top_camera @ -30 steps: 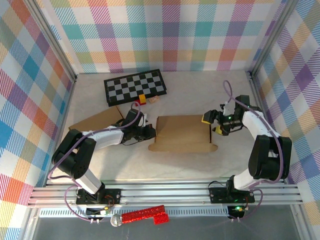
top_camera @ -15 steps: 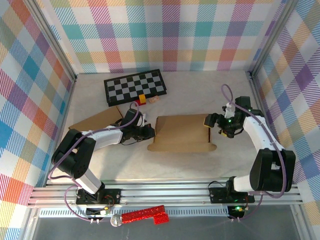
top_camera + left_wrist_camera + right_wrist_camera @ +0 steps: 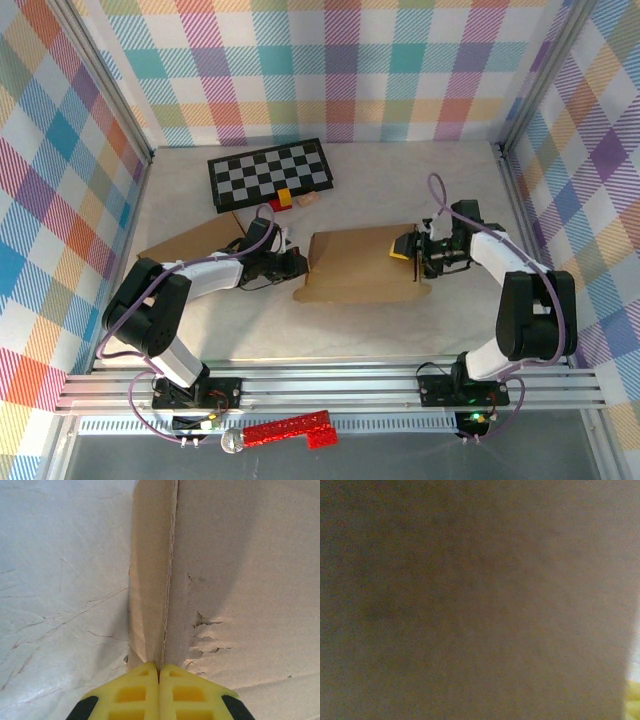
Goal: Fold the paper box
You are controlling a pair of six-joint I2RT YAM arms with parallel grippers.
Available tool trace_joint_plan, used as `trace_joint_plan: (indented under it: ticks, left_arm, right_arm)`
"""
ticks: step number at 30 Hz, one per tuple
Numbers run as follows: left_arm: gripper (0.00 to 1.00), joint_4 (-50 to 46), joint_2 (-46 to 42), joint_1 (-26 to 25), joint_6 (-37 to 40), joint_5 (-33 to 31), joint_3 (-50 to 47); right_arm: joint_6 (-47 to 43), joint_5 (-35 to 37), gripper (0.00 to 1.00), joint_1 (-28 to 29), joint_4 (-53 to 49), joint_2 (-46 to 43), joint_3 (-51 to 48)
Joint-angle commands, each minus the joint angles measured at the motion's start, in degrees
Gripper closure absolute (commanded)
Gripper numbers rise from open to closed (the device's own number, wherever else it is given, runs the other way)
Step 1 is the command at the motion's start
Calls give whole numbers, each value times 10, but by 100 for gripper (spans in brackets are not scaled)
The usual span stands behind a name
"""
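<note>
Over the last second the right gripper (image 3: 404, 248) had slid left onto the right end of the paper box (image 3: 355, 270); its fingers were spread. The box lay flat mid-table, its long axis running left to right between the arms. At its left end the left gripper (image 3: 159, 676) pinched a raised flap edge, fingers (image 3: 135, 692) pressed together. Beyond lay a checkerboard (image 3: 270, 172).

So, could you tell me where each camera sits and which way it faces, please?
Top external: above and behind the robot, looking down at the table; both arms show, left gripper and right gripper at the paper box.
Left wrist: looks along its shut fingers at the paper box's edge.
Right wrist: close against the paper box, a yellow fingertip at the corner.
Shared: the paper box.
</note>
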Motion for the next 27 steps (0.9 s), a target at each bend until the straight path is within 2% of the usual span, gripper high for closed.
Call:
trace_joint_plan:
  ticks: [1,4,7,9,11,13,18,21,26,27]
  left_arm:
    - [99,-55,-2,5,-3,-17,0]
    - [85,-77,-38,5,10,-34,18]
    - [69,-106,-98,5,57,-54,45]
    - [61,-130,-137,1,118,-54,76]
    - [54,-160,-164,-10,190,-52,110]
    - [50,-201,-182,-21,260,-45,146]
    - [47,-346,-184,-59,462,10,250]
    - [43,-459,-158,-102,580,-17,324]
    - [38,-620,-94,-183,698,-72,422]
    - [31,-637,-82,-203,710,-99,430]
  right_arm:
    - [63,-65,31,6,59,3,-11]
    - [84,-70,38,6,53,1,2]
    - [96,-94,47,5,25,15,31]
    - [103,-109,54,3,2,26,51]
    - [116,-133,57,-2,-9,33,63]
    - [122,-143,59,-5,-30,38,77]
    - [158,-172,58,-7,-99,56,107]
    - [169,-181,57,-8,-150,62,125]
    - [157,-190,56,-8,-245,77,137]
    - [155,-186,56,-10,-254,76,134]
